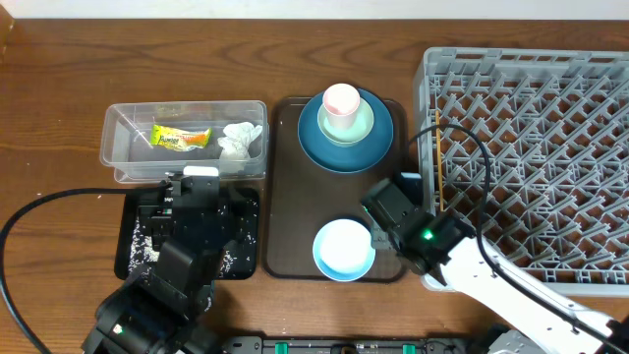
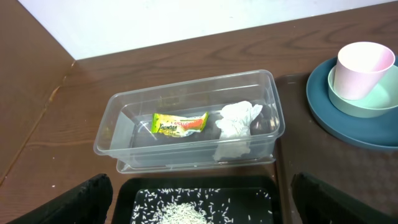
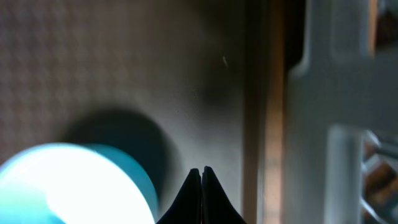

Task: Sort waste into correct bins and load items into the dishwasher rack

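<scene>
The wooden table (image 1: 59, 98) carries a clear tub (image 1: 126, 147), black tray (image 1: 128, 258), brown serving tray (image 1: 290, 216) and grey rack (image 1: 550, 147).

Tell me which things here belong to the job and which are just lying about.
Job: snack wrapper, tissue, rice grains, clear tub, black tray, blue plate, mint bowl, pink cup, pale blue bowl, chopsticks, dishwasher rack.
Lying about: brown serving tray.

Your overhead and left wrist views are evenly lit and sharp. Your right wrist view is dim and blurred, with the pale bowl (image 3: 68, 186) glaring lower left.
</scene>
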Robot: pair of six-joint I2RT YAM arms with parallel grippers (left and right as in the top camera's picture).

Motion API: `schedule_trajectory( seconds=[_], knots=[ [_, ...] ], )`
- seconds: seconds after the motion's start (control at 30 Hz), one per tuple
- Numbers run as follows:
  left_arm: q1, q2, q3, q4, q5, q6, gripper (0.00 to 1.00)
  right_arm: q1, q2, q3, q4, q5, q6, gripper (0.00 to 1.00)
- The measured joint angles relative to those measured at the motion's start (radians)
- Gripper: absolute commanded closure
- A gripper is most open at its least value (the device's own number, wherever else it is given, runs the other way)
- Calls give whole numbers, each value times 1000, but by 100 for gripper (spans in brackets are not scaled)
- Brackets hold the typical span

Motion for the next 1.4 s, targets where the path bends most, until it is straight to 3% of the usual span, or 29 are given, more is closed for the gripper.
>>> schedule_trajectory(
  seconds=[0.4, 0.6, 0.73, 0.93, 1.07, 1.3, 1.4],
  knots=[
    [0, 0, 0, 0, 0, 0, 5, 32, 16, 1, 304, -45, -20, 99],
    [0, 0, 0, 0, 0, 0, 5, 38, 16, 2, 294, -51, -46, 92],
    [0, 0, 0, 0, 0, 0, 5, 38, 18, 28, 180, -71, -99, 85],
    [0, 0, 0, 0, 0, 0, 5, 48, 19, 119, 112, -146, -141, 83],
    [0, 0, 0, 0, 0, 0, 5, 107, 19, 137, 113, -208, -151, 81],
    [0, 0, 0, 0, 0, 0, 5, 235, 40, 137, 69, -244, -159, 64],
    [0, 0, 0, 0, 0, 0, 5, 293, 77, 137, 68, -239, -166, 63]
  ],
)
